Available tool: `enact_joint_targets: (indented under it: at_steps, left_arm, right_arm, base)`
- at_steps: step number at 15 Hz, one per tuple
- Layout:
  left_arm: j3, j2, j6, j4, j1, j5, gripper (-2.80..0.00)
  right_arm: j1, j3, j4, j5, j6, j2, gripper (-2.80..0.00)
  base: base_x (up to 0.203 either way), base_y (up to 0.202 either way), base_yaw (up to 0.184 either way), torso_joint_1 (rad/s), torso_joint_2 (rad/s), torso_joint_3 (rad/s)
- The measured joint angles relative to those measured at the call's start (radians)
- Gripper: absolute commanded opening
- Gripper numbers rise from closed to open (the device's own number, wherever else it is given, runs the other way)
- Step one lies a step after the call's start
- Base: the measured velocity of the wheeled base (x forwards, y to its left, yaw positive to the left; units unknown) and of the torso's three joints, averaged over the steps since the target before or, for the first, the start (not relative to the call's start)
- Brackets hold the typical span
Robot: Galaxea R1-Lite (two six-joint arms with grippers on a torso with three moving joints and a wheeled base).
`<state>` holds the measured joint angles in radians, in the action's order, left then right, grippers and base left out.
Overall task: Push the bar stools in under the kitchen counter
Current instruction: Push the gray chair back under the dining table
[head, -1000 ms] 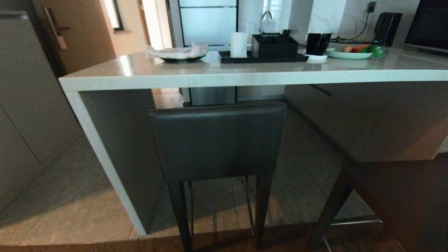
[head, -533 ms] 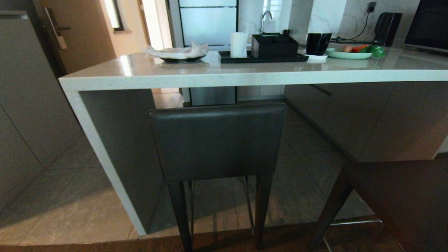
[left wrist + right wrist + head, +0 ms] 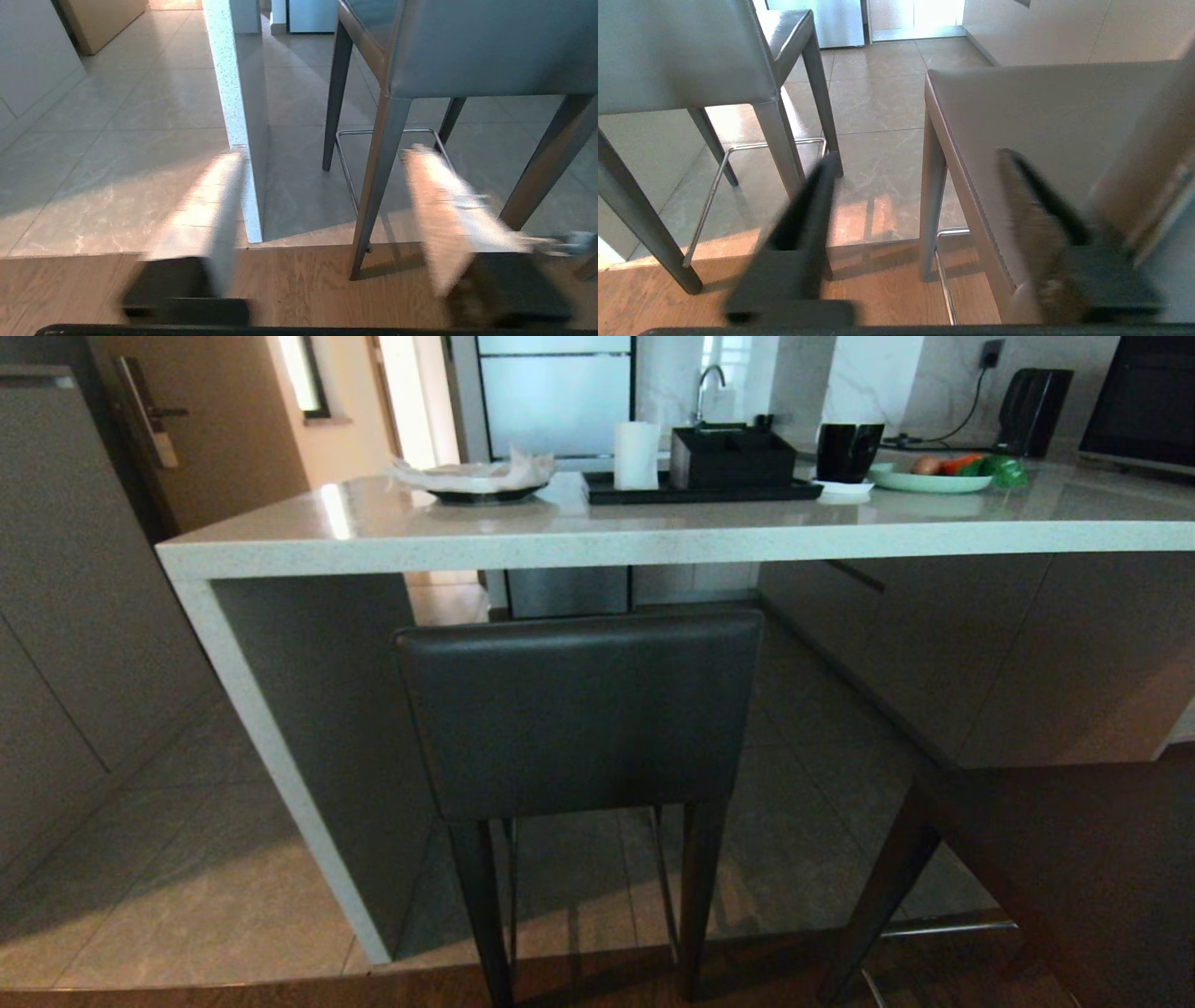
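Observation:
One bar stool [image 3: 579,709] stands right ahead with its dark padded backrest toward me. Its seat reaches under the kitchen counter [image 3: 597,537], and its rear legs rest on the wood floor. The second bar stool [image 3: 1074,859] stands nearer me at the lower right, out from the counter. Neither arm shows in the head view. My left gripper [image 3: 322,153] hangs open and low before the counter's side panel [image 3: 233,116] and the first stool's leg [image 3: 378,186]. The right gripper [image 3: 919,154] is open too, between the first stool [image 3: 682,56] and the second stool's seat [image 3: 1041,116]. Neither holds anything.
On the counter sit a plate of tissue [image 3: 476,481], a black tray [image 3: 700,490] with a white roll and a black box, a black mug [image 3: 848,453] and a green plate of vegetables [image 3: 943,474]. Grey cabinets [image 3: 65,616] line the left. Tile meets wood floor [image 3: 280,989] at the stool's legs.

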<state>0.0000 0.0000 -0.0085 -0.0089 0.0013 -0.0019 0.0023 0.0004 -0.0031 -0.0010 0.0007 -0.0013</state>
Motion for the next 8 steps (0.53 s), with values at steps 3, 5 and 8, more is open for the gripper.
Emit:
enact_joint_targets:
  at_steps: [3,5,8]
  left_arm:
    - [0.000,0.000,0.000,0.000,0.000,0.000,-2.80]
    - [0.000,0.000,0.000,0.000,0.000,0.001,-2.80]
    - [0.000,0.000,-0.002,0.000,-0.002,0.002,-2.80]
  right_arm:
    - [0.000,0.000,-0.001,0.001,-0.001,0.000,-2.80]
    - [0.000,-0.001,-0.002,0.002,0.000,0.000,-2.80]
    - [0.000,0.000,-0.002,0.001,0.003,0.000,-2.80]
  base:
    - [0.000,0.000,0.000,0.000,0.00,0.000]
    - [0.000,0.000,0.000,0.000,0.00,0.000]
    - [0.000,0.000,0.000,0.000,0.00,0.000]
